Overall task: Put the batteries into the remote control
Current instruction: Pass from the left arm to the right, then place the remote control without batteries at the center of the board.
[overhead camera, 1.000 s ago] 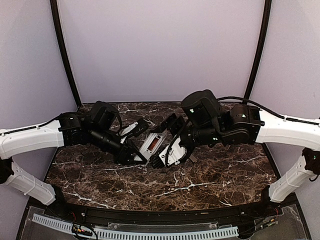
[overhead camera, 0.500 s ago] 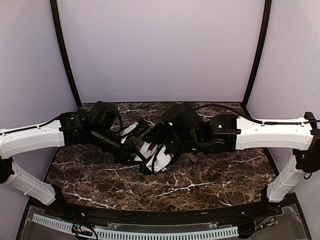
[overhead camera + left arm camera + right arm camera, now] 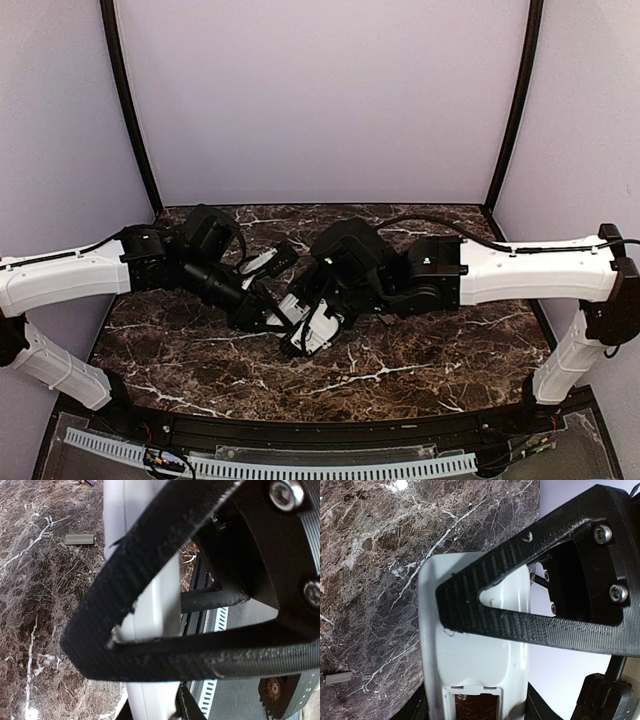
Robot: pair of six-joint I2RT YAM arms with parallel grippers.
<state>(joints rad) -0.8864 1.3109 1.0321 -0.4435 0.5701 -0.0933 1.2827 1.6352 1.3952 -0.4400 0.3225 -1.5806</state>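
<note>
Arms meet mid-table in the overhead view. The left gripper (image 3: 262, 318) and the right gripper (image 3: 306, 336) crowd either side of the slim white plastic remote control (image 3: 292, 303), which is held tilted above the dark brown, white-veined marble table (image 3: 430, 350). Open marble lies all round, with the near edge and back wall well apart from the action. The tight spot is between the two wrists.

Left wrist view now: a black ribbed finger frame crosses the white body, with the table well behind it. A small grey oblong piece (image 3: 80, 539) lies on the marble off to one side; battery or not, I cannot tell.

Right wrist view: the plain white back faces up, and the open battery compartment (image 3: 470, 706) shows a spring and a coppery floor. Dark fingers flank the body there, so I judge the left jaws clenched on the remote. The right finger lies across the back; I judge those jaws pinch it too.

No battery is in hand. Best play: the right holds the handset steady with the compartment uncovered, and the left opens and backs off toward open marble, away from the right wrist.
</note>
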